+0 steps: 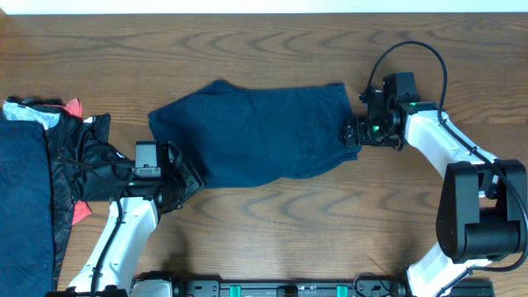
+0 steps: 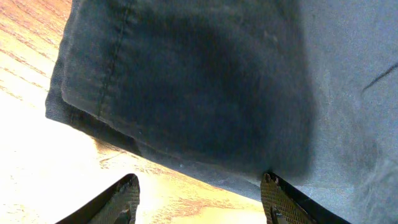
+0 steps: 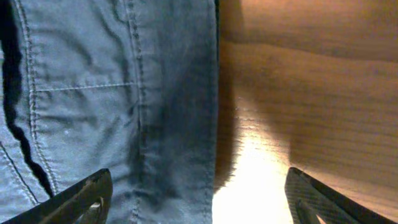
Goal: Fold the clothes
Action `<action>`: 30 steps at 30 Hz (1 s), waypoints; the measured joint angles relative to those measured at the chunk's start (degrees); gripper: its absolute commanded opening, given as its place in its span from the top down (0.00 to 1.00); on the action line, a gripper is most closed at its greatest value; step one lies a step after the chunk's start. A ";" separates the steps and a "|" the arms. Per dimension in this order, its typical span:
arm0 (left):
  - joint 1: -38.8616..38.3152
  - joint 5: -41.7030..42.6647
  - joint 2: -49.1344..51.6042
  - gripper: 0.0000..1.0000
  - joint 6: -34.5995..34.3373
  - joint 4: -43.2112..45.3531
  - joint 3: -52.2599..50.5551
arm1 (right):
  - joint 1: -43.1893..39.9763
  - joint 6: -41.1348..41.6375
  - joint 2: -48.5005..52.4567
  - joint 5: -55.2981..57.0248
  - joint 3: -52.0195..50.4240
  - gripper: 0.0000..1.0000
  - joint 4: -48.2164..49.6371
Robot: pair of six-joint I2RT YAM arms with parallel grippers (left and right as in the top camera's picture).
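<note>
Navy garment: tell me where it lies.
Overhead, the navy garment lies centre-frame, between the left tool at its lower-left corner and the right tool at its right edge.

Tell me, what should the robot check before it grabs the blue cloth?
1. The left tool is open: ok.
2. The right tool is open: ok.
3. The left tool faces the navy garment at its edge: ok.
4. The right tool straddles the garment's seamed edge: ok.
5. The garment lies apart from the pile of other clothes: ok.
6. The garment is smooth: not ok, creases show.
</note>
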 measured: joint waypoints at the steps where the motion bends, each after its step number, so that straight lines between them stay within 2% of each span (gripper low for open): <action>1: 0.00 0.00 0.00 0.35 0.00 0.00 0.00 | 0.13 0.02 0.00 -0.17 -0.20 0.13 0.00; 8: 0.00 0.00 0.00 0.35 0.00 0.07 0.00 | 2.32 0.90 -0.46 -1.33 -3.63 0.16 1.70; 10: 0.00 0.00 0.00 0.35 0.00 0.33 0.00 | 2.97 1.36 -0.83 -2.21 -4.52 0.28 2.86; 13: 0.00 0.00 0.00 0.35 0.00 0.72 0.00 | 3.52 2.56 -1.18 -5.11 -6.51 0.36 5.49; 14: 0.00 0.00 0.00 0.35 0.00 0.79 0.00 | 3.56 2.80 -1.49 -5.95 -7.21 0.45 6.45; 15: 0.00 0.00 0.00 0.35 0.00 0.87 0.00 | 3.65 3.15 -1.60 -6.78 -7.96 0.69 7.37; 17: 0.00 0.00 0.00 0.35 0.00 0.92 0.00 | 3.80 4.20 -1.70 -8.02 -9.62 0.99 9.16; 28: 0.00 0.00 0.00 0.34 0.00 0.92 0.00 | 1.70 12.22 -1.95 -9.66 -12.72 0.99 12.98; 30: 0.00 0.00 0.00 0.28 0.13 0.92 0.00 | -1.25 13.73 -1.92 -9.55 -12.72 0.99 13.22</action>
